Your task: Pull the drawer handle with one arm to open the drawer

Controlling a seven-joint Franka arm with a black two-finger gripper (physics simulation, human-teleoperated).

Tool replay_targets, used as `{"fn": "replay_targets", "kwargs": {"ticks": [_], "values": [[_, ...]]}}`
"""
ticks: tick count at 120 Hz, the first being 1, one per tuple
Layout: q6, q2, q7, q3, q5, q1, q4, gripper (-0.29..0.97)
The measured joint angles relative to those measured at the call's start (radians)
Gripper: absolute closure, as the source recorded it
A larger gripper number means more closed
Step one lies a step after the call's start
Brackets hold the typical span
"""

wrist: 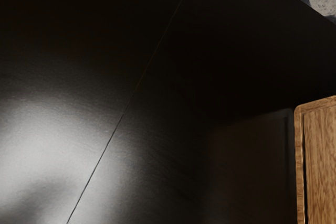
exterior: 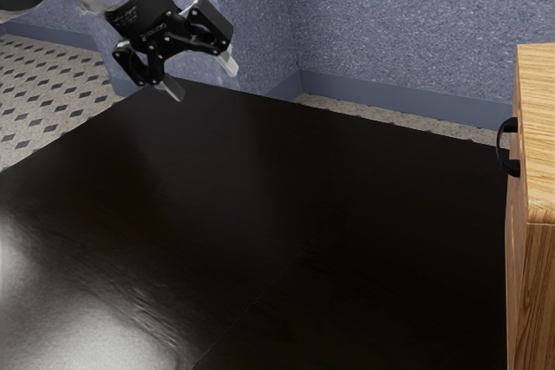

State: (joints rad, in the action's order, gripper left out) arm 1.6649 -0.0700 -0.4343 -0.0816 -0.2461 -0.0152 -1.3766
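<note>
A light wooden drawer cabinet (exterior: 531, 214) stands at the exterior view's right edge, on the dark table (exterior: 260, 231). Its black handle (exterior: 506, 146) juts out from the front face toward the arm. My black gripper (exterior: 201, 75) hangs high at the upper left, well above the table and far from the handle. Its two pale-tipped fingers (exterior: 229, 62) stand apart with nothing between them, so it is open. In the wrist view the cabinet's wooden top (wrist: 317, 161) shows as a corner over the dark table (wrist: 131, 103).
The table is a wide, glossy dark surface with a seam (wrist: 131, 103) running across it. Behind it are a tiled floor (exterior: 43, 84) and blue walls (exterior: 390, 15).
</note>
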Motion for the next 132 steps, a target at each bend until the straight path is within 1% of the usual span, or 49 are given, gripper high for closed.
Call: {"fn": "replay_targets", "kwargs": {"ticks": [14,22,37,47,65,77,93,118,132], "values": [[0.070,0.040,-0.076,0.003,-0.024,0.050,0.000,0.00],[0.143,0.064,-0.109,0.002,-0.045,0.089,-0.046,0.00],[0.281,0.069,-0.160,0.000,-0.073,0.163,-0.118,0.00],[0.352,0.064,-0.186,0.000,-0.084,0.211,-0.148,0.00],[0.436,0.045,-0.224,-0.002,-0.097,0.296,-0.194,0.00],[0.472,0.043,-0.245,-0.003,-0.101,0.334,-0.200,0.00],[0.500,0.036,-0.268,-0.003,-0.102,0.344,-0.206,0.00],[0.537,0.026,-0.295,-0.003,-0.103,0.276,-0.218,0.00],[0.560,0.026,-0.307,-0.003,-0.103,0.282,-0.223,0.00]]}}
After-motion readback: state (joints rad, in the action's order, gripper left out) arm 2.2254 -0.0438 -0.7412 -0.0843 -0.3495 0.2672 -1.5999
